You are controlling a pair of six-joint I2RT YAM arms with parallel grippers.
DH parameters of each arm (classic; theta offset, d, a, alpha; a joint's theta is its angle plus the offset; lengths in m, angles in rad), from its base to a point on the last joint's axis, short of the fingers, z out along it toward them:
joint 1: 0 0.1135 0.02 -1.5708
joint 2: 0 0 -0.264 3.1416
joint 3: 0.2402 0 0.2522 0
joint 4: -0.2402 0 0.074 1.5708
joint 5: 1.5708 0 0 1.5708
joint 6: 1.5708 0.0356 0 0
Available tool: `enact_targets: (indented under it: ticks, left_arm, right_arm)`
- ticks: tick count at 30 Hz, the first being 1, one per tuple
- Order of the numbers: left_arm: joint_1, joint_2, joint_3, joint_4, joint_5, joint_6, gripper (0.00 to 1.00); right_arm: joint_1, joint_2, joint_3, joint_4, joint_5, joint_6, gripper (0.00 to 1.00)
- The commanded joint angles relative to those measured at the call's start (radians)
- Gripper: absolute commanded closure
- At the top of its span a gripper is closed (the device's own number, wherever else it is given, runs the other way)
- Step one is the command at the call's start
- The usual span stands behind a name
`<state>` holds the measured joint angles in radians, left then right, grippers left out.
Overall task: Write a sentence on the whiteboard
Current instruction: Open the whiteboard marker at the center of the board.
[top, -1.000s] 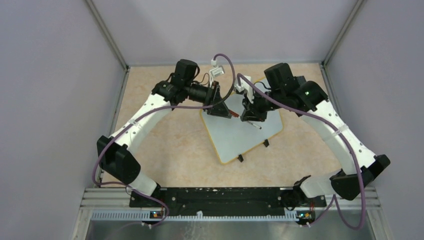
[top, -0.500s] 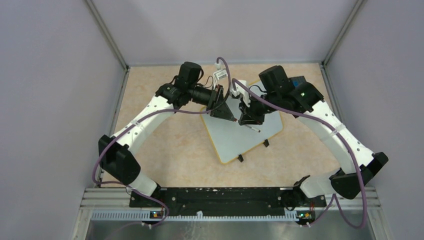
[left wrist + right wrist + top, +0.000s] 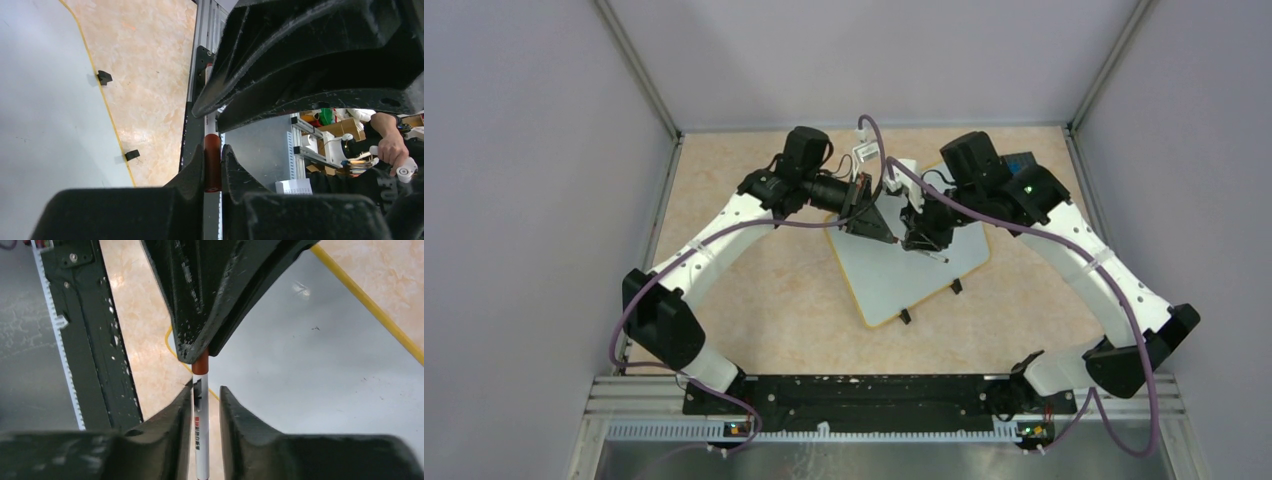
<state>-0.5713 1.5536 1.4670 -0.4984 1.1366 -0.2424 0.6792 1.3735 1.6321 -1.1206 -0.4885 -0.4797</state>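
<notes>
Wrist views only: left gripper (image 3: 212,150) clamped on red cap (image 3: 212,162), right gripper (image 3: 206,390) round marker (image 3: 200,440), grip unclear, whiteboard (image 3: 904,280) feet (image 3: 905,316) left of centre, tan table (image 3: 764,290), grey walls (image 3: 524,200).

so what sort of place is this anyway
Most likely a robotics lab test cell: a left arm and a right arm bolted to a black rail, grey panels walling in the table, and, in the left wrist view, cluttered shelves and a person's hand gripping a handle.
</notes>
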Motion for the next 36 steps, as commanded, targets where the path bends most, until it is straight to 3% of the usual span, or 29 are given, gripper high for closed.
enact_targets:
  ticks: [1,4,6,11,13,19,21,26,28,31,36]
  left_arm:
    - [-0.002,-0.037,0.006,0.050,0.022,0.013,1.00]
    - [0.025,-0.053,0.007,0.082,0.024,-0.006,1.00]
    - [0.045,-0.067,0.002,0.109,0.025,-0.024,1.00]
    - [0.135,-0.105,-0.060,0.312,0.081,-0.165,1.00]
    - [0.180,-0.128,-0.098,0.422,0.091,-0.239,1.00]
    - [0.303,-0.164,-0.217,0.785,0.139,-0.499,1.00]
    - [0.330,-0.173,-0.260,0.928,0.152,-0.603,1.00]
    - [0.349,-0.150,-0.366,1.423,0.195,-0.932,1.00]
    - [0.350,-0.128,-0.389,1.613,0.189,-1.085,1.00]
    - [0.350,-0.107,-0.393,1.742,0.181,-1.159,1.00]
    - [0.349,-0.109,-0.406,1.812,0.162,-1.212,1.00]
  right_arm:
    - [0.018,-0.051,0.006,0.141,0.059,0.070,0.64]
    - [-0.004,-0.093,-0.015,0.236,0.105,0.162,0.40]
    - [-0.036,-0.115,-0.025,0.284,0.086,0.213,0.33]
    - [-0.185,-0.196,-0.111,0.469,-0.038,0.364,0.35]
    - [-0.193,-0.197,-0.131,0.478,-0.041,0.340,0.43]
    - [-0.210,-0.210,-0.167,0.514,-0.041,0.401,0.26]
    - [-0.239,-0.213,-0.166,0.535,-0.095,0.448,0.26]
    - [-0.259,-0.190,-0.127,0.548,-0.218,0.514,0.14]
    - [-0.292,-0.165,-0.126,0.577,-0.339,0.557,0.13]
    - [-0.346,-0.128,-0.149,0.685,-0.532,0.686,0.13]
    - [-0.355,-0.107,-0.212,0.874,-0.592,0.878,0.12]
